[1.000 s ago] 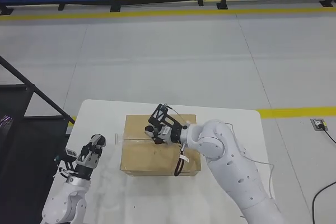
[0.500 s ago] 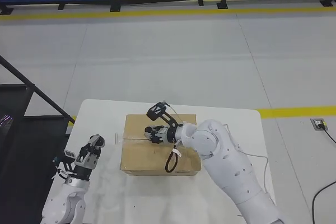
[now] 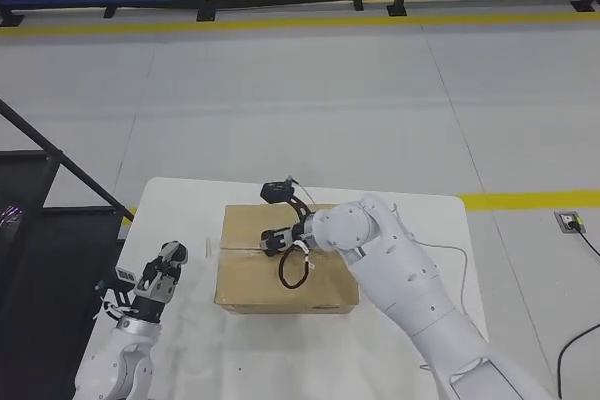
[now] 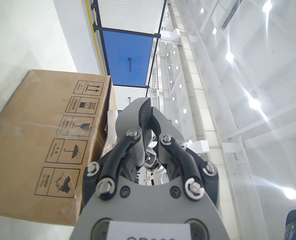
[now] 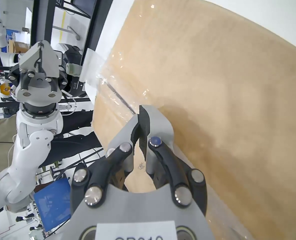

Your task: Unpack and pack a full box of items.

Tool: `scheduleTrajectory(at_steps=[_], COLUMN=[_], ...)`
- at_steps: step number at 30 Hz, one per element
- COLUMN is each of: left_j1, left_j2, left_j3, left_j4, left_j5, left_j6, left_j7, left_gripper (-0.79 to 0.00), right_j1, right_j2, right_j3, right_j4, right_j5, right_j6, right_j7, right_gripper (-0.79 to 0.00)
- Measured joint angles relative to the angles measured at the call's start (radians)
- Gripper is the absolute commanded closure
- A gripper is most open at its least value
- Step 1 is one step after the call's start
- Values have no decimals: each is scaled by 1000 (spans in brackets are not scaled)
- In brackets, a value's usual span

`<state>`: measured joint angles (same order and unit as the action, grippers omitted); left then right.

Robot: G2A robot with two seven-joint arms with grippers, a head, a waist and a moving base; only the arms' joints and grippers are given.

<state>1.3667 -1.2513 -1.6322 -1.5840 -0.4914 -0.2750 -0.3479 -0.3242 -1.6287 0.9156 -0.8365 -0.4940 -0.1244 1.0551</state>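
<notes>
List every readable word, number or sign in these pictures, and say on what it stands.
Box: five handling pictograms (up arrows, glass, umbrella); captions too small to read.
Left end effector label: cut off, unreadable.
Right end effector label: likewise.
Wall panels: brand logos only, not quoted.

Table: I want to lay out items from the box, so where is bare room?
The widest bare patch of the table runs between the box and the near edge. A narrower strip lies between the box and the left gripper. Crowded: the right gripper is at the box top, and the right arm hangs over the table's other side.
</notes>
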Motion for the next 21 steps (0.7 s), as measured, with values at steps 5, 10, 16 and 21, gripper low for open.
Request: scheduleTrajectory(at_steps=[5, 10, 16, 21], left_j1=[-2, -6, -14, -19], left_j2=[0, 1, 1, 1], left_j3=[-4, -8, -2, 5], left_j4=[3, 5, 6, 7], left_j5=[-1, -4, 3, 9], left_j6=[0, 5, 11, 14], left_j7=[-4, -8, -11, -12], left_gripper=[0, 0, 0, 0], right_j1=[25, 18, -25, -78], right_j2=[-6, 5, 36, 69], right_j3=[-6, 17, 72, 133], right_j4=[69, 89, 37, -34], right_j5=[22, 29, 14, 2], right_j6=[-9, -30, -25, -16], right_j7=[7, 0, -5, 17], right_gripper=[0, 0, 0, 0])
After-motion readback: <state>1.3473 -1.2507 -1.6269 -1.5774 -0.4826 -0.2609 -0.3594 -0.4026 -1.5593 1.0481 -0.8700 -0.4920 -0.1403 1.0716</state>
